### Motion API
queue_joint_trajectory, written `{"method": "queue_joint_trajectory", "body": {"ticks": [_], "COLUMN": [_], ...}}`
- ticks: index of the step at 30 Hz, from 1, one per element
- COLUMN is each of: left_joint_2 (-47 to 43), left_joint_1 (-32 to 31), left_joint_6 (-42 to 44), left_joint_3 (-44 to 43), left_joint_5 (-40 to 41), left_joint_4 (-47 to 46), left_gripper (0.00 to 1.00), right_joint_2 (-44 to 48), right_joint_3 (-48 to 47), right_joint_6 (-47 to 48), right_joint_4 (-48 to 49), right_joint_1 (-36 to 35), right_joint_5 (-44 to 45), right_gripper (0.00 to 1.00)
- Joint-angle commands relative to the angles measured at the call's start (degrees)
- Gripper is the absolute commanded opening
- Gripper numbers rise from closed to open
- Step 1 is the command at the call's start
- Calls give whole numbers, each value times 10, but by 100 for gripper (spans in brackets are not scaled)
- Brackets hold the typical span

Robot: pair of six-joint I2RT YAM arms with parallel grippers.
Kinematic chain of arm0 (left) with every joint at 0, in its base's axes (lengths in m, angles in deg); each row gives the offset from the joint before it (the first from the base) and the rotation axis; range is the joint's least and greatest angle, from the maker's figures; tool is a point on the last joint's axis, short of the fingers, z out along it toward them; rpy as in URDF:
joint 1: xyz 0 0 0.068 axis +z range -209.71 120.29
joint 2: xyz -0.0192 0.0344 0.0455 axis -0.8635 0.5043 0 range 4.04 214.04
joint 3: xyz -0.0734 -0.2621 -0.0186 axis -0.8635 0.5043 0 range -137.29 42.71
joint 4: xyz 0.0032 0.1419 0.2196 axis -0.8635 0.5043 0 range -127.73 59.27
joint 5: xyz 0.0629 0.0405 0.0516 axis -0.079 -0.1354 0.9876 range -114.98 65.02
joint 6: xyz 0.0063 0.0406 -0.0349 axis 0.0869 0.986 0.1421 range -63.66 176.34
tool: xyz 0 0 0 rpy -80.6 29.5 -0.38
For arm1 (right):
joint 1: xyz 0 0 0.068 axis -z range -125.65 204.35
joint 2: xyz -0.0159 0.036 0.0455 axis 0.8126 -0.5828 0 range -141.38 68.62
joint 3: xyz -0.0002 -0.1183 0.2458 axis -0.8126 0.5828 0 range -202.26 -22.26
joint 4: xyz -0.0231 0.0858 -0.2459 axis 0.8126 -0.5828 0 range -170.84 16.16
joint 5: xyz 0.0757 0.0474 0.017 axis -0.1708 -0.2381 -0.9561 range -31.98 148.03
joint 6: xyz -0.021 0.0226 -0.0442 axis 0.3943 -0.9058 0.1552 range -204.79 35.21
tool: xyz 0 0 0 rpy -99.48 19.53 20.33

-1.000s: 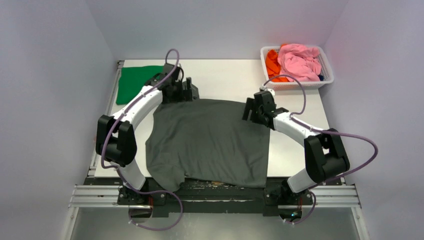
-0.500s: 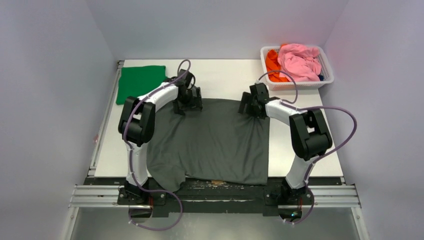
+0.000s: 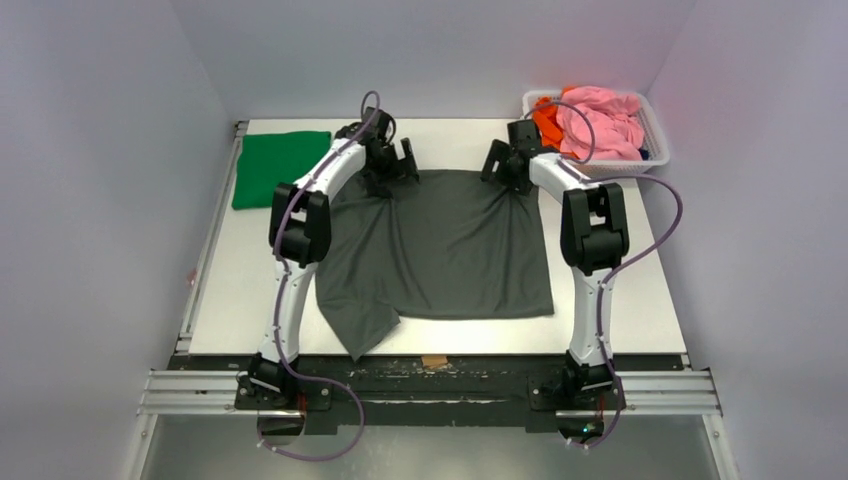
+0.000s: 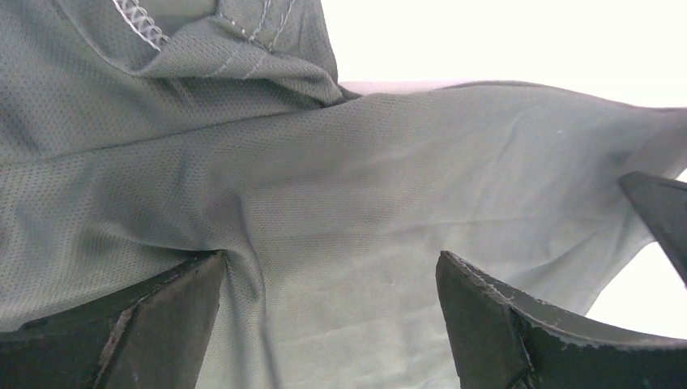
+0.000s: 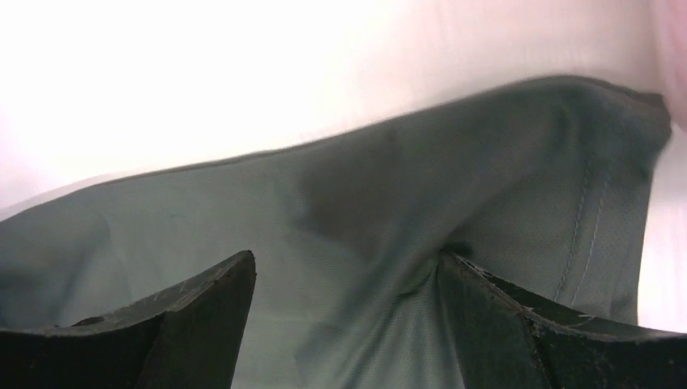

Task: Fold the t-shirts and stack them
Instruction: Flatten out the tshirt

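A dark charcoal-grey t-shirt (image 3: 450, 250) lies spread on the white table, one sleeve trailing at the near left. Both arms reach out to its far edge. My left gripper (image 3: 393, 168) stands open at the far left corner, fingertips pressed on the cloth (image 4: 348, 186), which creases at the left finger (image 4: 162, 316). My right gripper (image 3: 505, 163) is open at the far right corner, and grey fabric (image 5: 364, 194) bunches against its right finger (image 5: 502, 324). A bright green t-shirt (image 3: 280, 167) lies folded at the far left.
A white mesh basket (image 3: 655, 152) at the far right corner holds pink cloth (image 3: 602, 118) and orange cloth. A bare strip of table (image 3: 240, 290) runs left of the grey shirt. The metal rail (image 3: 430, 392) lines the near edge.
Both arms have stretched toward the far side, and the grey shirt has slid with them, off the near edge and fully onto the table. The jaws stayed wide apart.
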Motion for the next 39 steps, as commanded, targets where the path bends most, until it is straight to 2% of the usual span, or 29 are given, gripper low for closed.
{"method": "queue_joint_trajectory", "body": {"ticks": [1,4,8,12,15,20,28,34,39], "left_joint_2": [63,80,88,36,-37,-198,-473,-669,-799], "left_joint_1": [31,49,57,54,50,31,-34,-110,-131], "left_joint_6": [-47,-71,-58,-36,-14,17,24,-28,-93], "left_joint_3": [-82,-101,-127,-100,-50,102,429,655,819], "left_joint_5": [-46,-73,-95,-104,-91,-52,39,107,140], "left_joint_4": [-7,-43,-45,-49,-46,-55,-79,-86,-50], "left_gripper": [100,100,100,100,100,100,100,100,98], "right_joint_2": [-99,-128,-131,-88,-35,59,159,218,264], "right_joint_3": [-99,-147,-166,-138,-94,-8,117,153,189], "right_joint_6": [31,39,46,62,82,92,102,104,100], "right_joint_4": [-52,-60,-62,-54,-41,-25,9,62,71], "right_joint_1": [12,15,18,18,13,3,1,-2,-16], "right_joint_5": [-15,-13,-9,-4,-12,-12,-43,-24,-16], "right_gripper": [82,82,82,83,83,85,86,87,87]}}
